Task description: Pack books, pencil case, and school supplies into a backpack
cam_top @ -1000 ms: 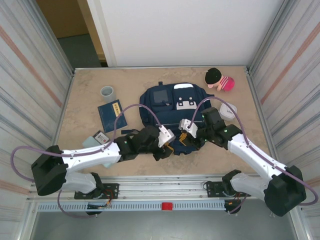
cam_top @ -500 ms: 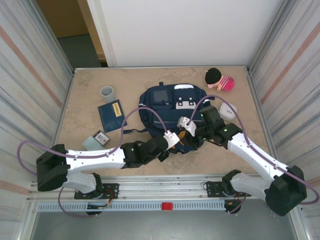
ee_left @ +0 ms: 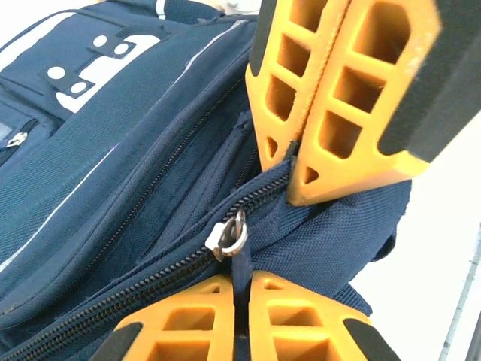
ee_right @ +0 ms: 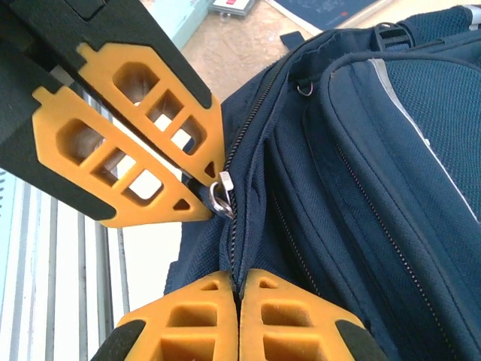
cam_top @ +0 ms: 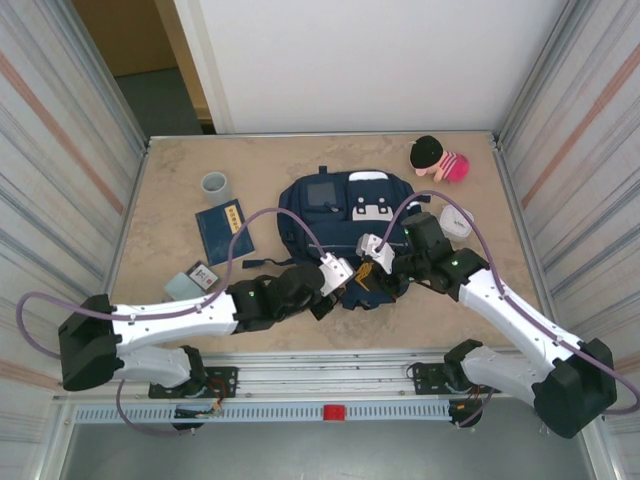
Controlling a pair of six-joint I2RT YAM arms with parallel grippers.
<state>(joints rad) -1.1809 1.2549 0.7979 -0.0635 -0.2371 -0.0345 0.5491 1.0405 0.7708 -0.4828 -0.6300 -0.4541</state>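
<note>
The navy backpack [cam_top: 345, 210] lies flat mid-table, front pocket up. My left gripper [cam_top: 343, 277] is at its near edge, shut on the navy pull tab [ee_left: 240, 272] that hangs from the silver zipper slider [ee_left: 226, 238]. My right gripper [cam_top: 376, 262] faces it from the right and is shut on the backpack fabric beside the zipper [ee_right: 238, 280]. The two sets of orange fingertips almost touch. The zipper teeth look closed on the left of the slider. The navy book [cam_top: 222, 228] lies to the left of the backpack. The pale teal pencil case [cam_top: 182, 286] lies nearer, by my left arm.
A grey cup [cam_top: 215, 184] stands behind the book. A pink and black plush toy [cam_top: 440, 160] lies at the back right, and a white object [cam_top: 457, 222] sits right of the backpack. Metal walls close in both sides, and a rail runs along the near edge.
My left gripper's jaws have closed onto the zipper pull tab at the backpack's near edge. My right gripper has kept its hold on the fabric with little movement.
</note>
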